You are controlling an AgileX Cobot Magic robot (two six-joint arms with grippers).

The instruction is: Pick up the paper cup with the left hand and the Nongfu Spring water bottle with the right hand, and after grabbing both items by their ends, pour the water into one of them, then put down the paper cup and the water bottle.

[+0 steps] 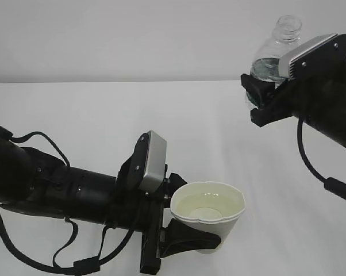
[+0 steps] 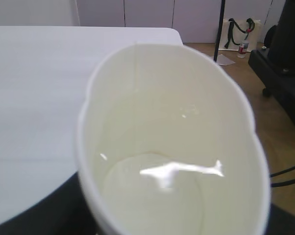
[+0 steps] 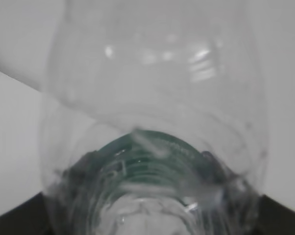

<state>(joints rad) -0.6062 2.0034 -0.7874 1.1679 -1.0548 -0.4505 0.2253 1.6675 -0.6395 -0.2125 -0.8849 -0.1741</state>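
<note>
Near the front edge of the white table (image 1: 104, 115), on the left, the left hand (image 1: 181, 227) reaches in from the left side with its grey plate facing up. Its black fingers are closed around the lower wall of the paper cup (image 1: 210, 221), and the grip presses the rolled rim slightly out of round. The cup is held close to upright, leaning a little, mouth upward. The left wrist view looks straight into the cup (image 2: 172, 147): the cream inside is wet and a shallow pool of water (image 2: 157, 196) lies at the bottom, with a bright glint on its surface.

Toward the back right corner of the table, well apart from the cup and higher, the right hand (image 1: 265, 95) comes in from the right side. Its clamp is closed on the water bottle (image 1: 276, 49) at the green label band. The bottle stands nearly upright, neck tilted slightly right, open mouth at the top with no cap. The right wrist view shows the clear ribbed bottle (image 3: 152, 98) from below the label; some water remains inside.
</note>
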